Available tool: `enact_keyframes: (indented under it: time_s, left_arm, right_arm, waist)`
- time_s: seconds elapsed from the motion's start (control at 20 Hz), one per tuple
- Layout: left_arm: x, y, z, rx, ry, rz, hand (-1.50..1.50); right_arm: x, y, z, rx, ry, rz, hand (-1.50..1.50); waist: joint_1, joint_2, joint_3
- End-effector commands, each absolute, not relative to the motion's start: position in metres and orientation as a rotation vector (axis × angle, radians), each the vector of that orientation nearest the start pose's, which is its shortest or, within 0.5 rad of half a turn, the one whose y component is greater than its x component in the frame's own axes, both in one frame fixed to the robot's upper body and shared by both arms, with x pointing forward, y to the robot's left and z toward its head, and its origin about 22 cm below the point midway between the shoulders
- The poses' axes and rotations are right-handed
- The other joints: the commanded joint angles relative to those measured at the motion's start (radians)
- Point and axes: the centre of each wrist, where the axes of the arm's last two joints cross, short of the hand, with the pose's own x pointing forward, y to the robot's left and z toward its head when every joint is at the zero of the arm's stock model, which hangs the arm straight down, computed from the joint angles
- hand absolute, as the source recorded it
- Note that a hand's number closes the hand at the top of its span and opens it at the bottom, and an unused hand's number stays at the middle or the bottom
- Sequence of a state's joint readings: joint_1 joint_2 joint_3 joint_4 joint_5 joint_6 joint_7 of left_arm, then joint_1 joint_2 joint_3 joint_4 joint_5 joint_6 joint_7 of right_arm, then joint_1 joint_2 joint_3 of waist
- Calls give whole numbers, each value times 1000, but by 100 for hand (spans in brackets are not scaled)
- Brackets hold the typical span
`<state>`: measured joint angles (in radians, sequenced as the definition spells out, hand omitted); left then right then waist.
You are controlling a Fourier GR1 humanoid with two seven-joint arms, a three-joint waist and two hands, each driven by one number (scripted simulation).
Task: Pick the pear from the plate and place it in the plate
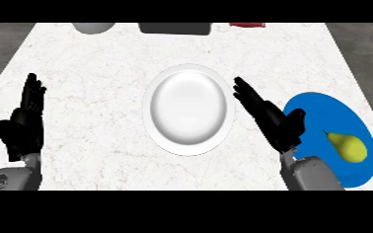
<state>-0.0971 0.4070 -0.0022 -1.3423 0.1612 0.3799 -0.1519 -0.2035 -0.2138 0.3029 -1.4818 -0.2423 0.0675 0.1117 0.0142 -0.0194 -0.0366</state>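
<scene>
Right robot hand (271, 120) open beside pear (351, 147); no writing.

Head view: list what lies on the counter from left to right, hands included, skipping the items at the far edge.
Left hand → white plate → right hand → blue plate, with the pear lying on its right part.

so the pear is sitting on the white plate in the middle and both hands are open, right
Not quite: the pear lies on the blue plate at the right, and the white plate holds nothing, as the head view shows. Both the left hand and right hand are open.
</scene>
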Motion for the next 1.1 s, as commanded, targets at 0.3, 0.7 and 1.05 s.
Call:
enact_keyframes:
  time_s: [0.3,0.7,1.05]
  left_arm:
    - [262,303,-12,287,-1554,-107,0]
    - [249,289,-29,152,-1527,-147,0]
    - [251,297,-27,166,-1523,-134,0]
  right_arm:
    - [311,-252,80,-185,-1296,1055,150]
    - [259,-339,11,-223,-1523,697,-150]
    - [236,-369,40,-454,-1554,746,-150]
  waist:
    - [12,-11,2]
    - [-19,19,37]
    - [-21,18,36]
